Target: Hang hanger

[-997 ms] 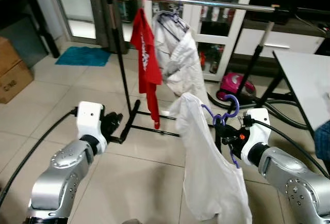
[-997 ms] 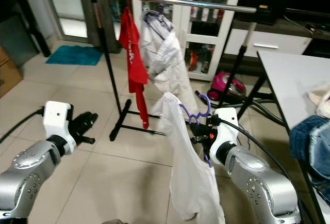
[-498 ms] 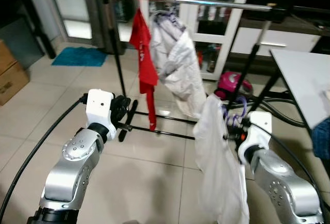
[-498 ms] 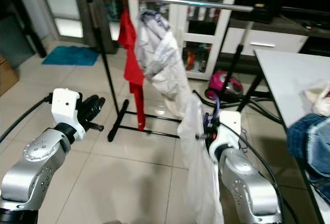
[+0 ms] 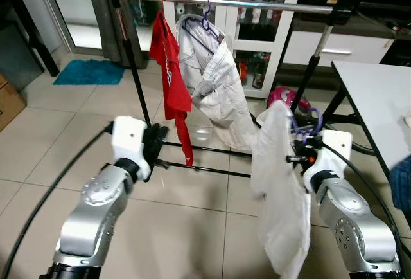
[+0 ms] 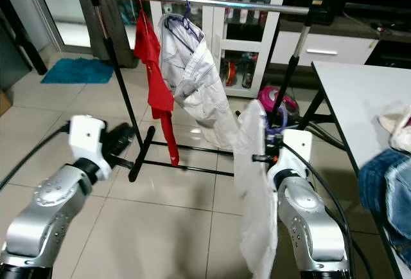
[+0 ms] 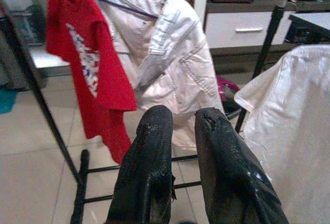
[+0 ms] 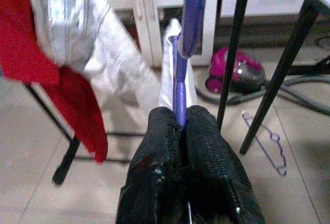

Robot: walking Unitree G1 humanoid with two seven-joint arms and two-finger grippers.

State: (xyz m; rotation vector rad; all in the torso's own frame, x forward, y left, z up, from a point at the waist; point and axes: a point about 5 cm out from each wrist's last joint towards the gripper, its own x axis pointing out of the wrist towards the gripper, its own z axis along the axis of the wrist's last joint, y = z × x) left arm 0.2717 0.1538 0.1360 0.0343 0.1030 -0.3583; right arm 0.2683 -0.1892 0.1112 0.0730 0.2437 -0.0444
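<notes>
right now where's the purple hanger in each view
Left eye view: hanger right of centre, above the right claw, white shirt draped from it.
Right eye view: hanger just right of centre, beside the shirt's top.
Left wrist view: hanger hidden; the shirt is at the right edge.
Right wrist view: hanger centre, rising from between the fingers.
Shared landmark: red shirt on the rail.
</notes>
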